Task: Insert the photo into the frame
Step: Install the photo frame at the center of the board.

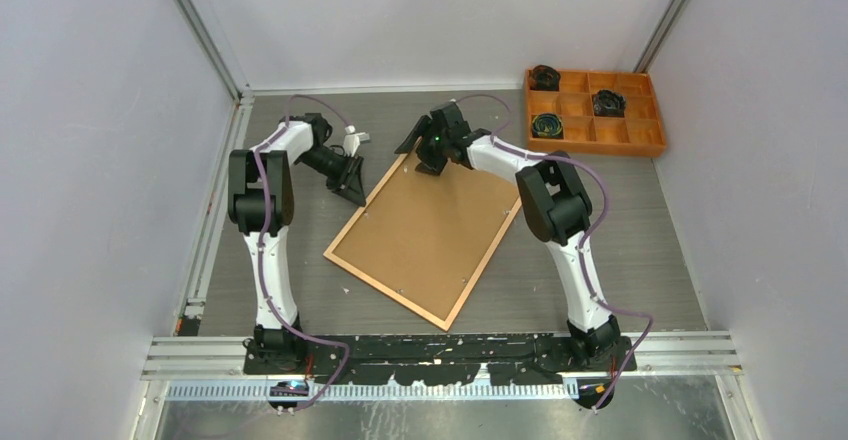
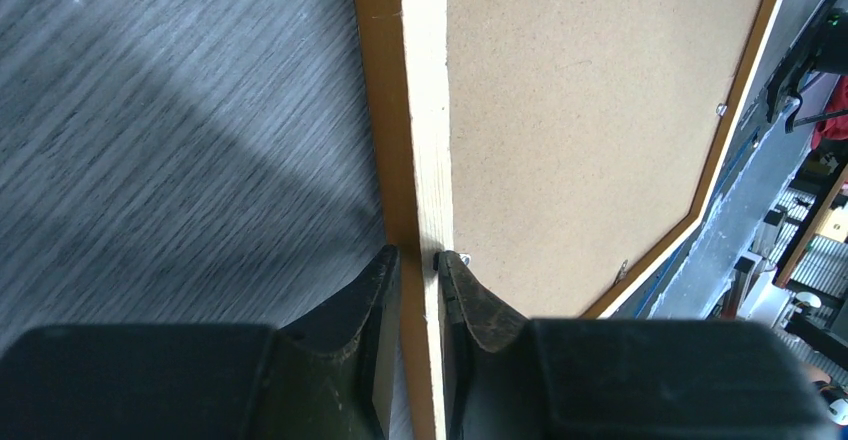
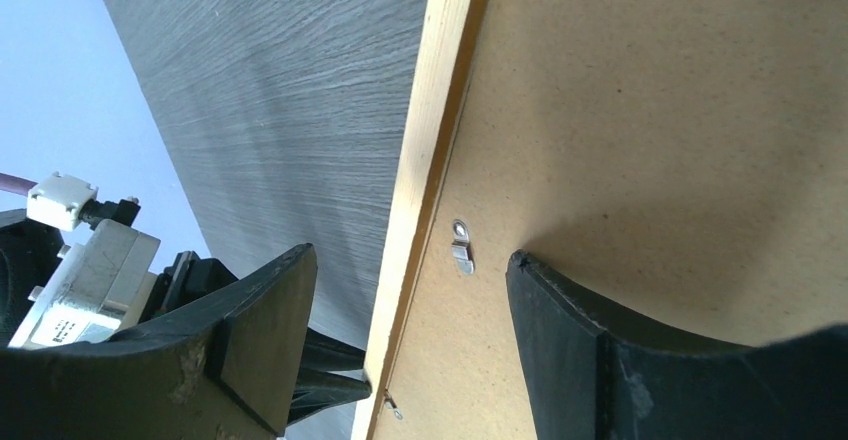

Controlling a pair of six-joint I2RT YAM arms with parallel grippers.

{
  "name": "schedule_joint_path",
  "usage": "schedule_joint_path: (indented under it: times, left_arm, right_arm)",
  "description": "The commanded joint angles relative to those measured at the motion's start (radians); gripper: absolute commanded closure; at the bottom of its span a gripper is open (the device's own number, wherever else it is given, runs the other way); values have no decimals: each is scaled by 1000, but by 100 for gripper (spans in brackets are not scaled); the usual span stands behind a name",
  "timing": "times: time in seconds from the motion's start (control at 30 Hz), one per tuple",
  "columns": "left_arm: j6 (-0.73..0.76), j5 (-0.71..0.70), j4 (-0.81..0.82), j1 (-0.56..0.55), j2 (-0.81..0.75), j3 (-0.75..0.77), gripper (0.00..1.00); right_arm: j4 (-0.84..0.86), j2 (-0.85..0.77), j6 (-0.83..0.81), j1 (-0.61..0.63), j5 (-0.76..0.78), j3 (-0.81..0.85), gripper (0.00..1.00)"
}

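grey wood-grain table (image 1: 640, 250) enclosed by plain pale walls (image 1: 420, 20), seen from above and from both wrists. the frame (image 2: 423, 110) lies flat near the middle of the table, back side up and turned diagonally, one corner pointing toward the arm bases. its thin orange-brown rim surrounds a plain brown backing board (image 1: 430, 230) that fills the opening. small metal turn clips (image 3: 461, 245) sit along the inner edge of the rim, against the board.

the left gripper (image 2: 418, 260) meets the frame at its far left edge. its jaws stand narrow, one finger on the outer orange face and the other on the inner side of the pale rail, pinching that rail between them. the right gripper (image 3: 410, 255) hangs over the far edge of the frame. its jaws are spread wide and hold nothing, one finger over the bare table, the other over the board, the clip between them.

at the far right corner, well apart from the frame, stands an orange compartment tray (image 1: 640, 147) with dark coiled items (image 1: 545, 125) in several cells.
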Motion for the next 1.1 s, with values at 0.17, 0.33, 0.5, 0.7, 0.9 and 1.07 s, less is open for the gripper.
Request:
schedule_joint_path:
  times: [0.17,0.33,0.5,0.7,0.9,1.07]
  left_arm:
    - [11,0,14,-2,0,-4,80]
    - [18,-7,17,-1,-5,-15,80]
    - [22,-13,17,-1,-10,-20,81]
    - [23,-20,17,-2,-10,-21,81]
    - [28,-26,17,-1,-16,-28,82]
    - [31,-27,17,-1,-21,-34,82]
  right_arm:
    - [19,68,39,13,-43,53,27]
    - [20,81,48,28,-48,71,27]
    - [23,91,63,35,-59,77,28]
    - [27,90,77,41,-69,74,28]
    - [22,98,86,43,-54,84,29]
    - [7,102,106,55,19,86,29]
